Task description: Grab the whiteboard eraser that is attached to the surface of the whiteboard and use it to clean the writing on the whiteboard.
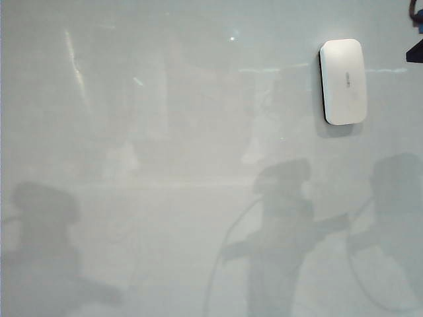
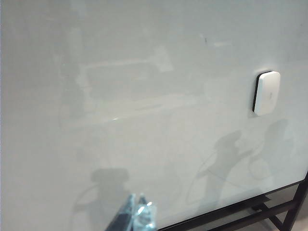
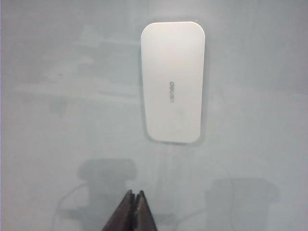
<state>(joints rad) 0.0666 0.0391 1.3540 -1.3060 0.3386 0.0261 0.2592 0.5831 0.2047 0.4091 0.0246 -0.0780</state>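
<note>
One right gripper [image 3: 134, 211] shows nearest the right wrist camera, its two dark fingers pressed together with nothing between them, hanging apart from the board [image 3: 57, 120]. One left gripper [image 2: 137, 214] shows at the near edge of the left wrist view as a pale, blurred pair of tips; it is closed with nothing between them. Beyond each gripper spreads one board, glossy pale grey-white, filling all three views. On it sits one eraser [image 3: 173, 82], a white oblong block with rounded corners, standing upright on its long axis, with one small grey mark on its face and a dark edge along one long side. In the exterior view the eraser [image 1: 344, 80] lies near the board's upper right corner, touching no gripper. In the left wrist view the eraser [image 2: 266, 92] is well apart from the left gripper, toward the board's right edge, and one dark frame [image 2: 250, 211] runs under the board's lower edge. Three arm shadows fall across the board's lower part in the exterior view. No legible lettering shows on the board
</note>
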